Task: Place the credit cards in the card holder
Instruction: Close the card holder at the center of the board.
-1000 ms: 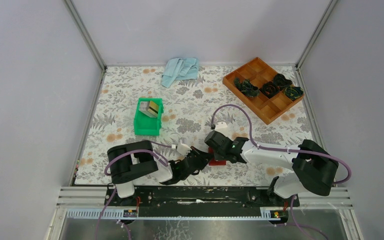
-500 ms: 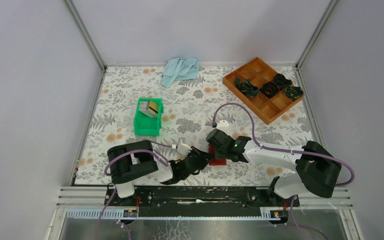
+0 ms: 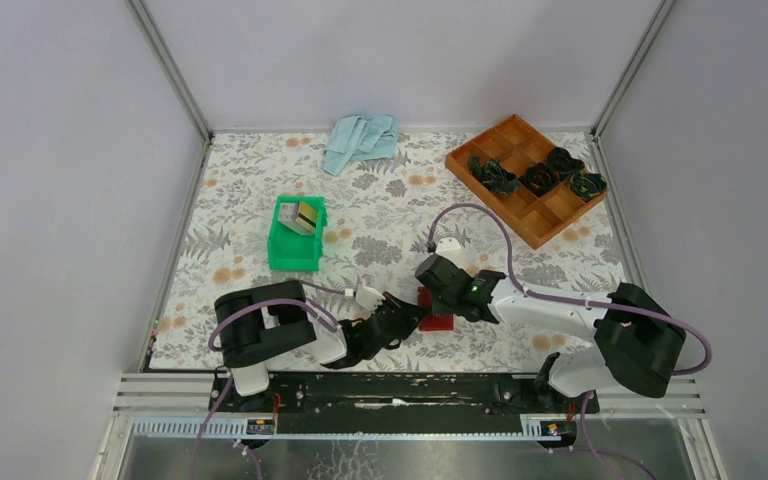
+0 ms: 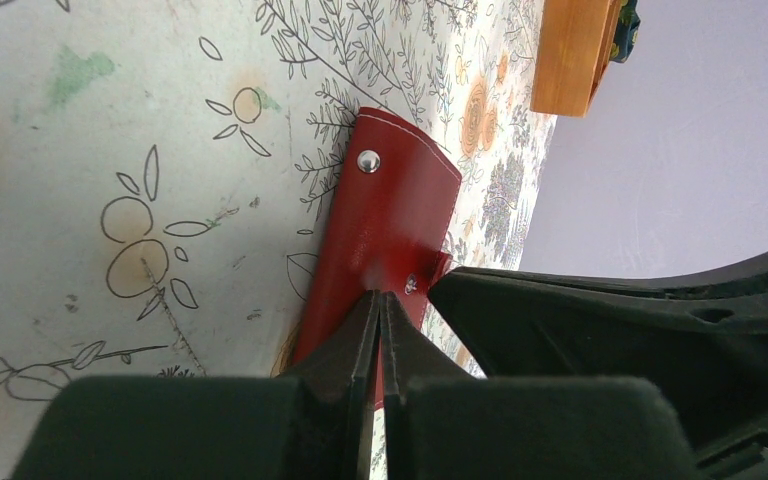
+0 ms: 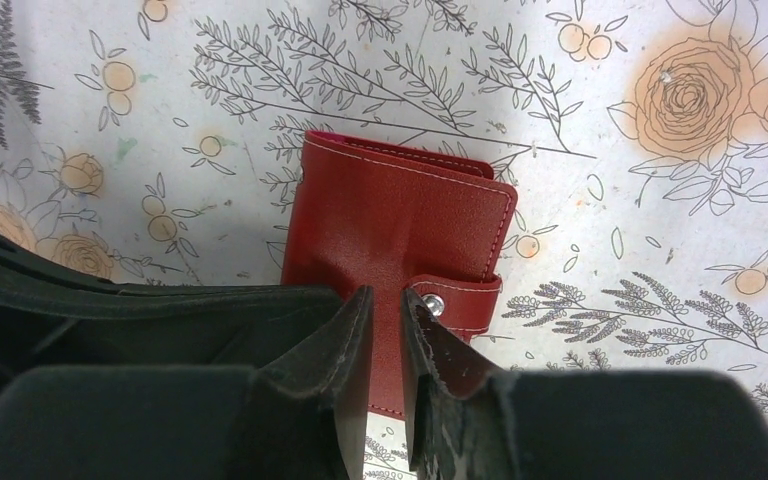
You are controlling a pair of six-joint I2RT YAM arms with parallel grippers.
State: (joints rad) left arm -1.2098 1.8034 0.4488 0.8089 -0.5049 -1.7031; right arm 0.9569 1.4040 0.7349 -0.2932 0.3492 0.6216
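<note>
The small dark red folding card holder (image 3: pixel 438 322) lies closed and flat on the floral-patterned table (image 3: pixel 380 215), close to its near edge and between the two arms; all positions below are given relative to it. From above most of it is covered by the two grippers, so only red slivers show. The left gripper (image 4: pixel 380 305) meets it from the left side, fingers pressed together with no visible gap. Their tips rest at the holder's edge beside a small metal stud; whether a thin flap is pinched between them cannot be made out. The left wrist view is also partly blocked by the black body of the other arm. The right gripper (image 5: pixel 385 295) stands directly over the holder, fingers a narrow slot apart, red cover showing through the slot. One fingertip overlaps the red snap tab (image 5: pixel 465 300) with its stud. Whether the tips touch the cover cannot be told, and the holder's near edge is only partly hidden behind the fingers. The gold and pale rectangular credit cards (image 3: pixel 305 215) are well apart from the holder, beyond it and to the left, standing tilted in the green plastic bin (image 3: pixel 290 255); their number cannot be counted. A crumpled pale blue cloth (image 3: pixel 360 140) lies far beyond the holder at the back edge. An orange wooden compartment tray (image 3: pixel 550 207) sits far beyond it to the right, holding dark green items (image 3: pixel 535 178) too small to identify.
</note>
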